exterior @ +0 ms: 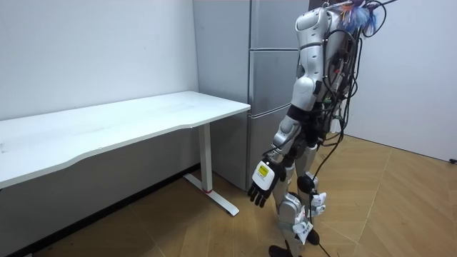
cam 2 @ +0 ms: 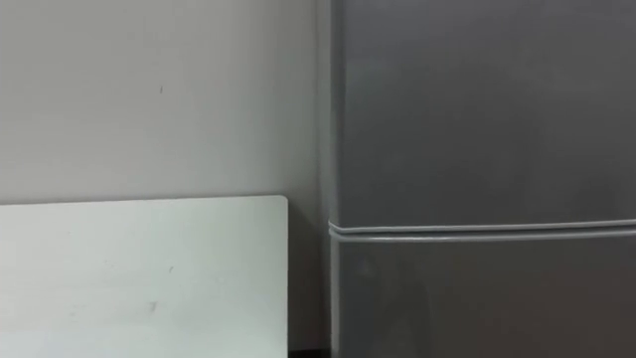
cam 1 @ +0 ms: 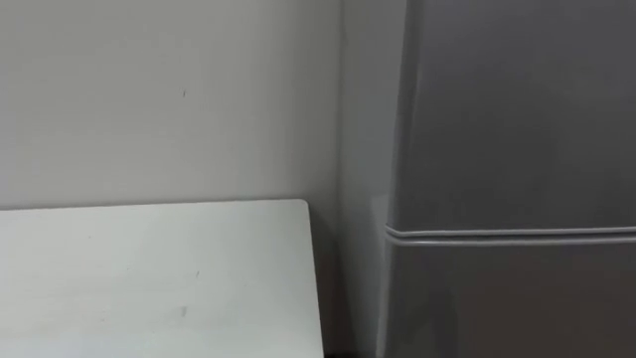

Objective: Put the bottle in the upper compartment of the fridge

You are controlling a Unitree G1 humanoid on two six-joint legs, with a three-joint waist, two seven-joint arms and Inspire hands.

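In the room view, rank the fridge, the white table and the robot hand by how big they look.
Largest: the fridge and the table look close in size. The table is nearer the camera and the robot hides part of the fridge, so I won't rank them.
Smallest: the robot hand, hanging open, clearly.

Eye views face fridge (cam 1: 517, 149) closely; room view farther.

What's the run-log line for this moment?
robot: stands facing fridge, table on left | left hand: open, hanging, empty | fridge: shut
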